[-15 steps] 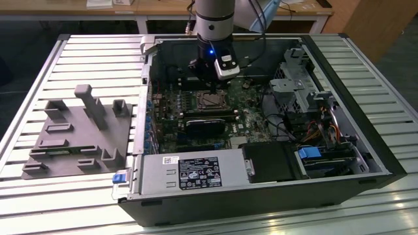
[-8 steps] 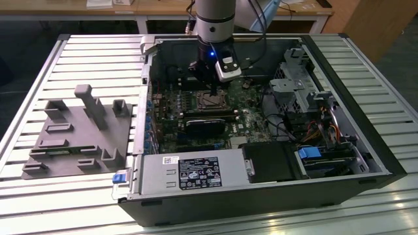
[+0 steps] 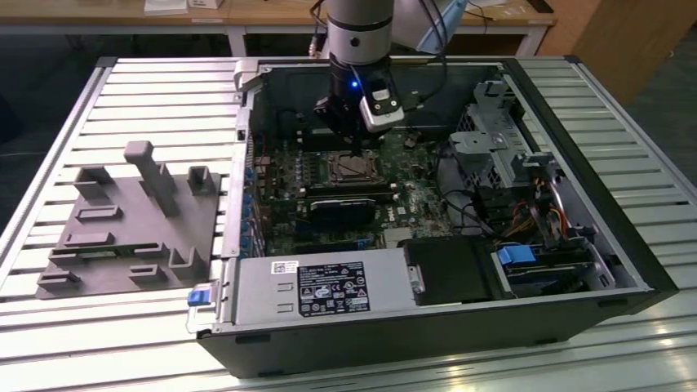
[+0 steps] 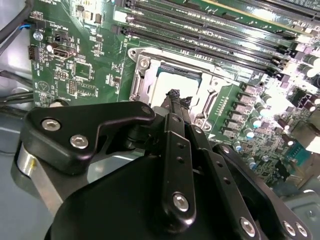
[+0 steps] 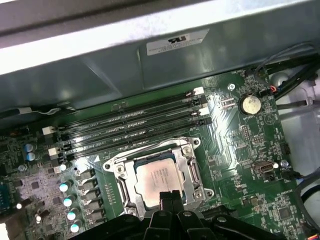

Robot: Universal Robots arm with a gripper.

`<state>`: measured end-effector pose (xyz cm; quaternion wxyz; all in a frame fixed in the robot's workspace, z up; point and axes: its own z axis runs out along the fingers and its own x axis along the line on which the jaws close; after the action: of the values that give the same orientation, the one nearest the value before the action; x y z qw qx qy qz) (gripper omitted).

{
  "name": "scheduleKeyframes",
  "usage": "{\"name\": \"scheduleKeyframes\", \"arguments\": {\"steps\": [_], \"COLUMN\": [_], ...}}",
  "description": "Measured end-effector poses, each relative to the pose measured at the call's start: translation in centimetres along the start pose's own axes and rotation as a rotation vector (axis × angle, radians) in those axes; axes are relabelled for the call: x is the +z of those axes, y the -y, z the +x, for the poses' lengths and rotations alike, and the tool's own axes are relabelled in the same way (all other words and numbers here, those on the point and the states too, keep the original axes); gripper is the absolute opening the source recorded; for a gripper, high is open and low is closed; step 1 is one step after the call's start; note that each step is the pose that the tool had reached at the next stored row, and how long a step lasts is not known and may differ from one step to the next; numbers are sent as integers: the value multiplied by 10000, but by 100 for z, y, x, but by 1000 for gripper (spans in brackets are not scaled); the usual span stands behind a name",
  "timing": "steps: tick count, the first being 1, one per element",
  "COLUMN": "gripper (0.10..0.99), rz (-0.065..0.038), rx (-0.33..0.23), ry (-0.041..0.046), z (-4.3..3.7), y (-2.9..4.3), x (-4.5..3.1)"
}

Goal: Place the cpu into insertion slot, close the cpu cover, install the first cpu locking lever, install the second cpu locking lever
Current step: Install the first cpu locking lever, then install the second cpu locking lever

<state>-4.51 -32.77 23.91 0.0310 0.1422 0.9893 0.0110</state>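
Hanging over the open case [image 3: 436,269] in the upper centre of the exterior view, the arm [image 3: 360,33] holds the gripper [image 3: 346,140] just above the slot [image 3: 351,167], a square socket at the middle of the board [image 3: 425,200]. The case lies on its side on a slatted table [image 3: 153,90], so the board faces up and the approach is straight down. A grey fixture [image 3: 130,229] sits at centre left, right beside the case.

In the second wrist view, the fingertips [image 4: 174,95] sit at frame centre, pressed together with no gap and nothing between them. They stand over the near edge of the cpu [image 4: 170,82], which lies flat in the slot [image 4: 145,65]. Contact cannot be confirmed.

In the first wrist view, the cpu [image 5: 157,177] shows at lower centre, seated square inside the silvery slot rim [image 5: 120,167], with the closed fingertips [image 5: 169,197] at its lower edge. The cover appears to frame the chip, though whether it is latched cannot be told. Memory slots [image 5: 125,130] run above.
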Motion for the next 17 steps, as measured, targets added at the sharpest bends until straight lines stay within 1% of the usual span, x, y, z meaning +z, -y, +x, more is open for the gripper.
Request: {"name": "scheduleKeyframes", "arguments": {"steps": [10, 14, 17], "gripper": [106, 106, 106], "rz": [2, 0, -1], "rx": [-1, 0, 0], "ry": [-1, 0, 0], "z": [-1, -8, -19], "y": [3, 22, 55], "x": [-9, -8, -8]}}
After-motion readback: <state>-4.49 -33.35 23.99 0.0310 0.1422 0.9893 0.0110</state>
